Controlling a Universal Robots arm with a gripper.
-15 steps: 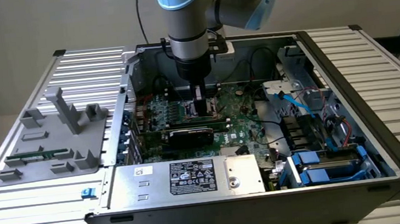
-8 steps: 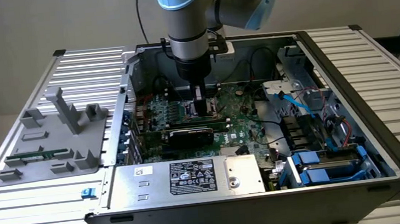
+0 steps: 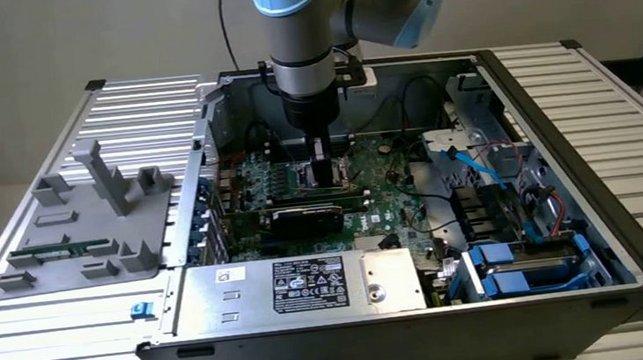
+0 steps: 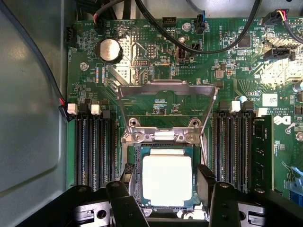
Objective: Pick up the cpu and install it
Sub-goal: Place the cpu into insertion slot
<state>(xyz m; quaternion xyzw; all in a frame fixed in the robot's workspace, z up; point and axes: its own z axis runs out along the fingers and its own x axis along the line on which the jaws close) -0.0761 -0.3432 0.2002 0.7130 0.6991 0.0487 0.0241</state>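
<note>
The seating step looks done: the cpu [image 4: 167,180] lies flat in the socket [image 4: 163,136] mid-frame in the exterior view, jaws still holding its edges, so clearing away calls for letting go, then a straight, untilted lift.

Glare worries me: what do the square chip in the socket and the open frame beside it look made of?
Silvery square cpu: metal lid, probably; smooth, pale, strongly reflective, on a thin dark-green board rim. Grey hinged socket frame: stamped sheet metal by its dull satin sheen and bent edges.
</note>
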